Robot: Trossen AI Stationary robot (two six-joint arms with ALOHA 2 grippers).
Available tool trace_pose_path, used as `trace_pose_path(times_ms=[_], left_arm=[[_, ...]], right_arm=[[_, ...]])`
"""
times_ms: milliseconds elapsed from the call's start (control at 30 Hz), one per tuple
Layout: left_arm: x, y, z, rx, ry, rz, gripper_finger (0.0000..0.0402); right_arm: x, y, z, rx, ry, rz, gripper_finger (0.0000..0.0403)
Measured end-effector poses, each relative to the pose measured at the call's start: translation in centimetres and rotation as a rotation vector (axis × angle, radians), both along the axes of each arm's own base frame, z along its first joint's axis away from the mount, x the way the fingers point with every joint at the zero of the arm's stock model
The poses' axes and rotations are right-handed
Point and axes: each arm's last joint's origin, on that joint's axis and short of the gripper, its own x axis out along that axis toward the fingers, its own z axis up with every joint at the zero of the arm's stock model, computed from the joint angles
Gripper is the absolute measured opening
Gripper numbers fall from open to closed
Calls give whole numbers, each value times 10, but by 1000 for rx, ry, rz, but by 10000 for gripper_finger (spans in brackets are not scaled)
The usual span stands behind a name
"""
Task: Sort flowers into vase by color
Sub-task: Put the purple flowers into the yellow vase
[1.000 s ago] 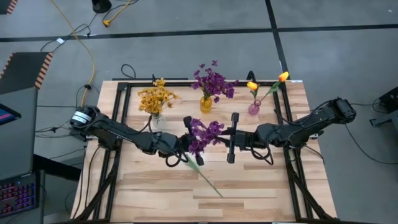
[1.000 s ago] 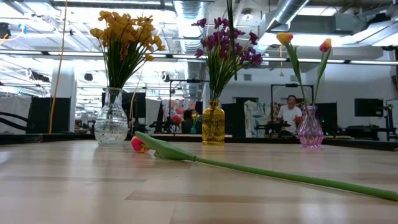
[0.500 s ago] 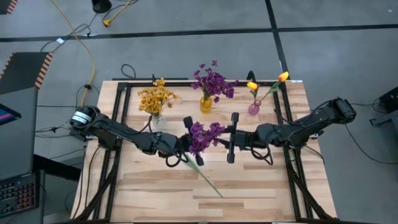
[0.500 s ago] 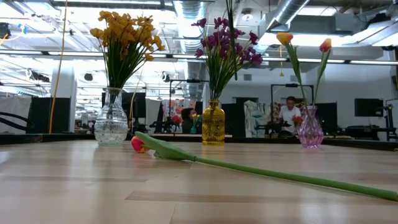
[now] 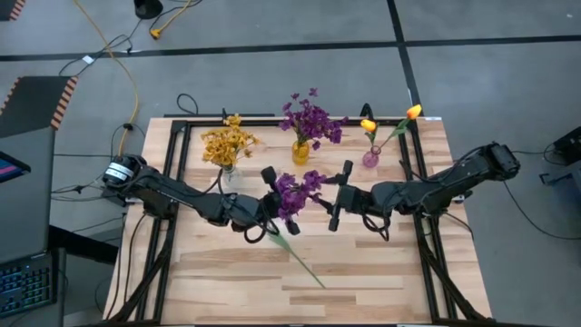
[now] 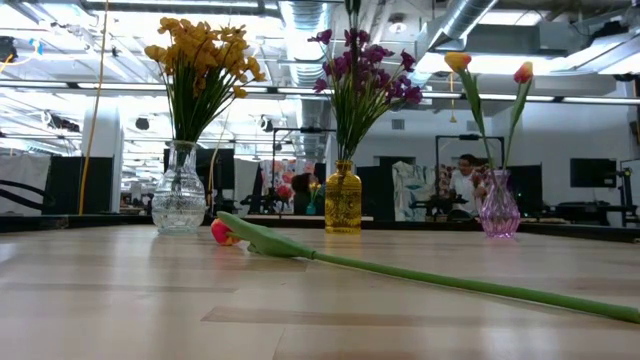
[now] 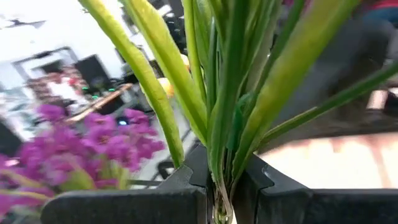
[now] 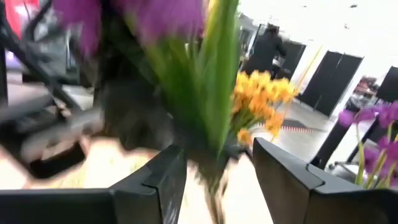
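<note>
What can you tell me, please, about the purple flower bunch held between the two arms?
The purple bunch is an artificial spray of small purple blossoms over several slim green stems and leaves. It is held above the table's middle, just in front of the yellow vase. The left claw is shut on its stems. The right claw is open, with the stems between its fingers. Whether they touch is unclear.

The purple bunch [image 5: 298, 192] hides the left gripper [image 5: 269, 202] fingertips in the high view. The bunch's blossoms are cut off in the left wrist view and blurred in the right wrist view. The tulip [image 6: 222, 232] blossom lies partly hidden behind its leaf.
</note>
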Motion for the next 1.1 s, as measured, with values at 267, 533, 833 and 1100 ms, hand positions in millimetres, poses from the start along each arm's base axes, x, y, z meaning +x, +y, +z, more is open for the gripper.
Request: trace_pose_path(times_ms=[267,533,833,1100], left_arm=[[-1,7,2,13,-2,127,18],[7,36,-1,-31,-2,53,18],[11,78,-3,-6,31,91,18],[12,102,-3,14,44,81,18]], right_arm=[[-5,11,-8,-28,73,-36,211],[-10,20,-22,40,177,-46,211],[-16,18,-39,85,322,-74,211],[-17,16,-43,77,361,-82,211]])
